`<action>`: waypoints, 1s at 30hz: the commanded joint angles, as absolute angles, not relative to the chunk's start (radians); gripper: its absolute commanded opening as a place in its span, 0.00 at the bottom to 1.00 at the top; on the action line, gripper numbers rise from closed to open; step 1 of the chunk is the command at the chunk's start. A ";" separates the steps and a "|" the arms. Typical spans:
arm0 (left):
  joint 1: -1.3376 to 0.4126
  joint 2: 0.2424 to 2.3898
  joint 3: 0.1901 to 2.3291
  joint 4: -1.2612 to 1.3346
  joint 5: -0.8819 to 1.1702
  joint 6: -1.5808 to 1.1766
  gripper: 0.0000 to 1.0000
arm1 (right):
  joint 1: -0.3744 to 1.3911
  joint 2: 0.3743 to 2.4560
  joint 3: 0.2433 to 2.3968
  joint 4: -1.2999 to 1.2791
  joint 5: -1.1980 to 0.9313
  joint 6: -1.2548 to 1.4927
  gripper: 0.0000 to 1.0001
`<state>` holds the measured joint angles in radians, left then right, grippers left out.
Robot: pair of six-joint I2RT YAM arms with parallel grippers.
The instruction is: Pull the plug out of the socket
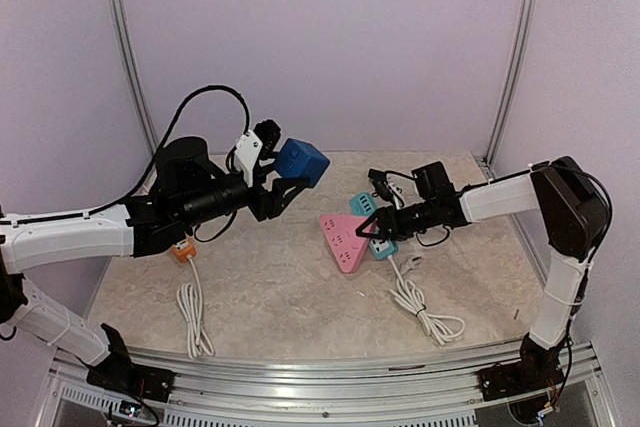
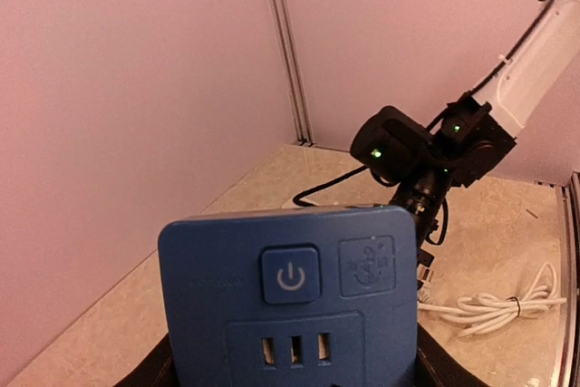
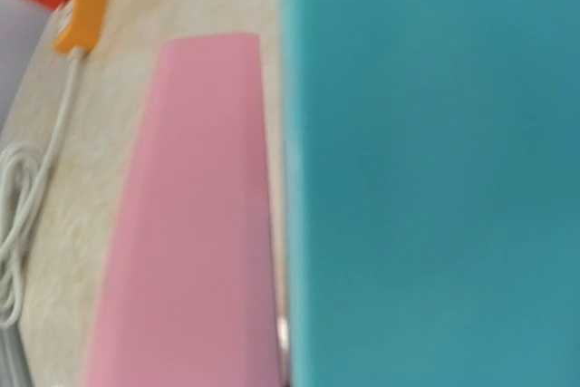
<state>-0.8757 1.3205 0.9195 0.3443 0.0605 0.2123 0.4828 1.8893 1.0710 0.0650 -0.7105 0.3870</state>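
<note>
Left gripper (image 1: 285, 177): clenched on the blue cube socket (image 1: 303, 161) and holding it off the table (image 1: 270, 297), left of centre in the overhead view. Its own camera shows dark fingers (image 2: 159, 371) bracketing the cube's lower corners.
Right gripper (image 1: 383, 224): low at the teal strip (image 1: 361, 206), right of centre in the overhead view. Its own camera is filled with teal only in its right half and shows no fingers, so I cannot tell whether it clasps the strip or only rests against it.
Plug: likely the blue cube itself, now clear of the teal strip. The cube face in the left wrist view carries no plug.
Step in hand: likely carrying the blue cube away after the pull.
Doing it well: keep the cube firmly gripped by its housing, and set it down clear of the teal strip.
Edges: the pink strip (image 1: 343, 239) lies touching or just beside the teal strip's left side. A coiled white lead (image 1: 425, 312) lies near, toward the lower right. The corner post (image 1: 510, 57) stands upper right.
Open room: bare table at lower centre, between the two coils, suits setting the cube down. The orange strip (image 1: 183, 251) lies well apart at centre left.
</note>
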 commanded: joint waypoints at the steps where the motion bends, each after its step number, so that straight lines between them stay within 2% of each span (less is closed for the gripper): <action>1: -0.734 1.338 1.001 0.304 0.197 -0.057 0.06 | 0.413 1.746 1.014 0.082 -0.666 0.383 0.00; 5: -0.608 1.443 1.080 0.287 0.353 -0.212 0.06 | 0.348 1.656 0.961 0.089 -0.665 0.389 0.00; 10: -0.533 1.634 1.205 0.290 0.495 -0.314 0.08 | 0.286 1.559 0.927 0.088 -0.681 0.395 0.00; 20: -0.512 2.033 1.526 0.225 0.594 -0.363 0.09 | 0.165 1.476 0.858 0.137 -0.736 0.427 0.00; 30: -0.509 2.379 1.873 0.147 0.656 -0.436 0.13 | 0.136 1.462 0.823 0.173 -0.763 0.445 0.00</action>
<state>-0.5163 2.2845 1.7508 0.1867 0.6075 -0.3962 0.1455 1.5032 0.8326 0.0994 -0.7147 0.4271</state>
